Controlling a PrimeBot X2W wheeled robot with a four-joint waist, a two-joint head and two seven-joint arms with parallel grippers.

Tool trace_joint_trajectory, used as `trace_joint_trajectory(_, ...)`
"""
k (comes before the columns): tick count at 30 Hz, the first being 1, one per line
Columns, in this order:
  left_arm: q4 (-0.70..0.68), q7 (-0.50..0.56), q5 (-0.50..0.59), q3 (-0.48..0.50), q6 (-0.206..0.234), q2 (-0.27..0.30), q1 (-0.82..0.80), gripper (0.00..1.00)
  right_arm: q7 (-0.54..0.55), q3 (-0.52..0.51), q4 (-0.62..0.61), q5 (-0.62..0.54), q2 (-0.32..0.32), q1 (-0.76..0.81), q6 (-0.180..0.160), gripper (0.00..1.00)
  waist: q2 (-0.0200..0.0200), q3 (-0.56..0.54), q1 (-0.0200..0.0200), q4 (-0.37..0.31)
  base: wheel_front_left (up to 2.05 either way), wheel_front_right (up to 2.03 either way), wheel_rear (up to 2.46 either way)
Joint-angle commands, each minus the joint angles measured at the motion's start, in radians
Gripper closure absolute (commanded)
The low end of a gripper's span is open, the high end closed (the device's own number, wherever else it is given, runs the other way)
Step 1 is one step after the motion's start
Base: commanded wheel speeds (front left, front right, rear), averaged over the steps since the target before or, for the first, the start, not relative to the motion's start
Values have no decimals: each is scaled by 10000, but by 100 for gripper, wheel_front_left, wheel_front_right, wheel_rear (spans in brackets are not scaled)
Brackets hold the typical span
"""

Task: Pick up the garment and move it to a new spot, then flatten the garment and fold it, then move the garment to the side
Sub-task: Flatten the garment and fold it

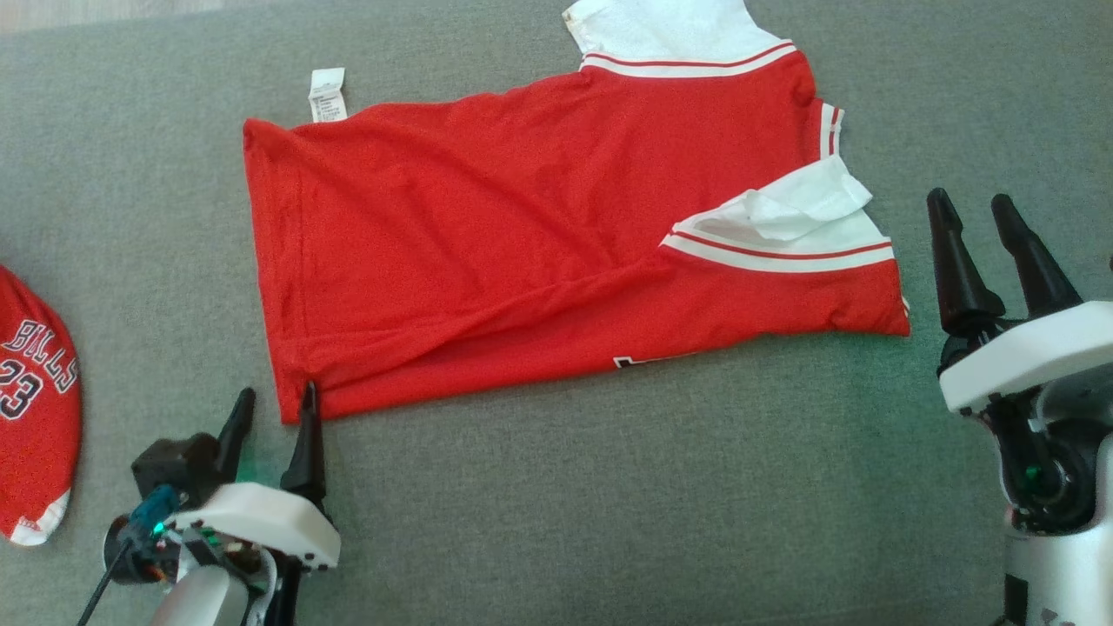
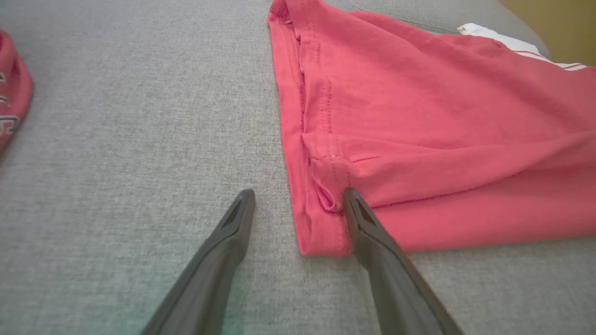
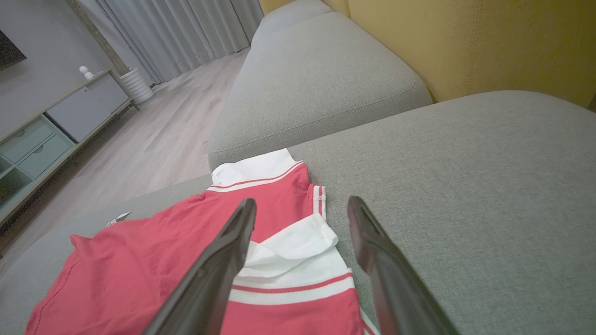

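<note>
The garment (image 1: 539, 235) is a red jersey with white, red-striped trim, lying folded lengthwise on the grey sofa cushion (image 1: 609, 487). Its hem faces left, its white collar and sleeves face right. A white label (image 1: 327, 94) sticks out at the far hem. My left gripper (image 1: 274, 407) is open at the near hem corner (image 2: 321, 232); one fingertip (image 2: 354, 204) touches the cloth and the other rests on bare cushion. My right gripper (image 1: 969, 209) is open, hovering just right of the white sleeve (image 3: 288, 260) with nothing between its fingers.
A second red jersey (image 1: 35, 409) printed with "BULLS 23" lies at the left edge of the cushion. In the right wrist view a yellow backrest (image 3: 465, 46), another grey cushion (image 3: 316, 79), wooden floor and a low cabinet (image 3: 56, 125) lie beyond.
</note>
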Motion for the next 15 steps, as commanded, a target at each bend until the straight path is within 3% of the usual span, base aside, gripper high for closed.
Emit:
trace_joint_trajectory(1,-165,60,9,229,48,297,18,0,-106,164,-367,77,-46,15,75,0,0,-13,0,17,0,0,0)
trace_joint_trajectory(3,-326,209,-52,97,-119,359,155,0,-105,147,-320,82,-46,30,75,0,0,-59,0,26,0,0,0)
trace_joint_trajectory(9,-501,238,-108,90,-47,387,292,0,-160,98,-290,151,-46,117,75,0,0,-98,0,1,0,0,0)
trace_joint_trajectory(15,434,235,-227,133,102,18,-386,0,-155,157,-196,137,-46,126,75,0,0,-12,0,-66,0,0,0)
